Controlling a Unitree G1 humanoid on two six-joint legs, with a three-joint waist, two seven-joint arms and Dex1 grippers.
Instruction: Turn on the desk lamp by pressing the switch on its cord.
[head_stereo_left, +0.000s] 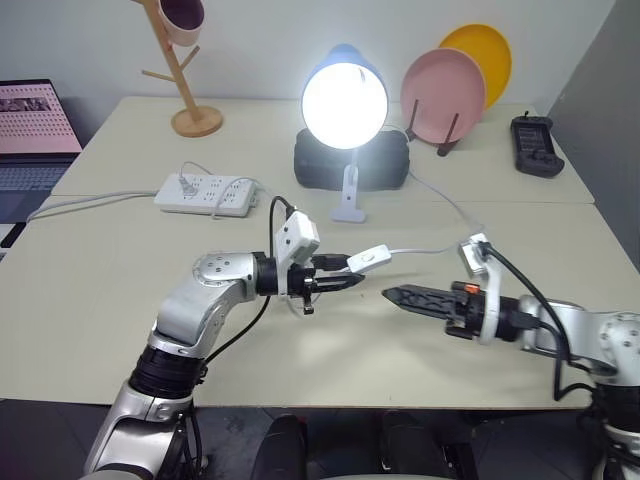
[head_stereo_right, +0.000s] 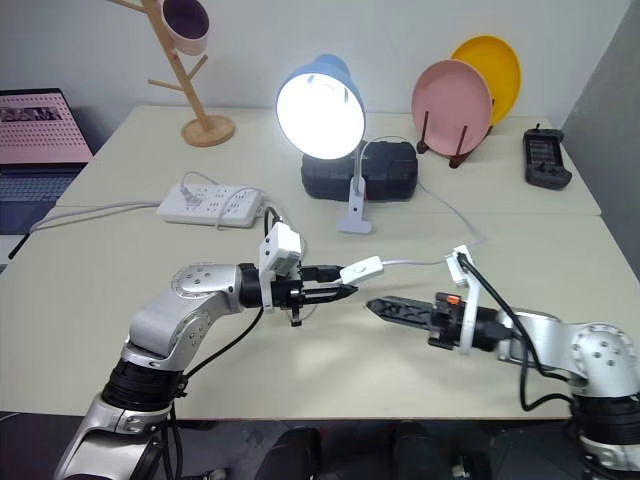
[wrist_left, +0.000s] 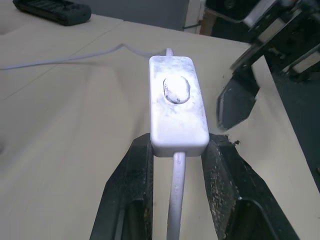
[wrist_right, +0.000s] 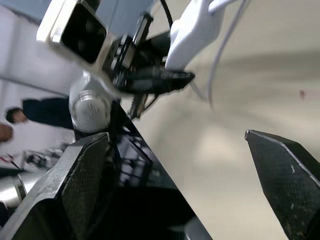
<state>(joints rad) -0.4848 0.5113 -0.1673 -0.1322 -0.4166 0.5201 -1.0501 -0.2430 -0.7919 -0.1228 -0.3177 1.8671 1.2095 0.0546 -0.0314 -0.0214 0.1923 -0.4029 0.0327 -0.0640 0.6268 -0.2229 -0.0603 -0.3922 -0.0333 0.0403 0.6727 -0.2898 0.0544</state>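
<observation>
Desk (head_stereo_left: 120, 330) — pale, matte surface. Beyond the left pincer (head_stereo_left: 352, 276): white power strip (head_stereo_left: 207, 193), wooden mug tree (head_stereo_left: 185, 70). Beyond the right pincer (head_stereo_left: 392, 296): pink plate (head_stereo_left: 443, 95), yellow plate (head_stereo_left: 485, 50) — both upright; black handset (head_stereo_left: 536, 145).

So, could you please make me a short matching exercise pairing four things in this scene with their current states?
Things:
1. lamp
2. switch
3. right gripper
4. pink plate

States:
A. held between the left gripper's fingers
B. standing on edge in a rack
C. lit
D. open, holding nothing, beside the switch

Pairs: 1-C, 2-A, 3-D, 4-B
</observation>
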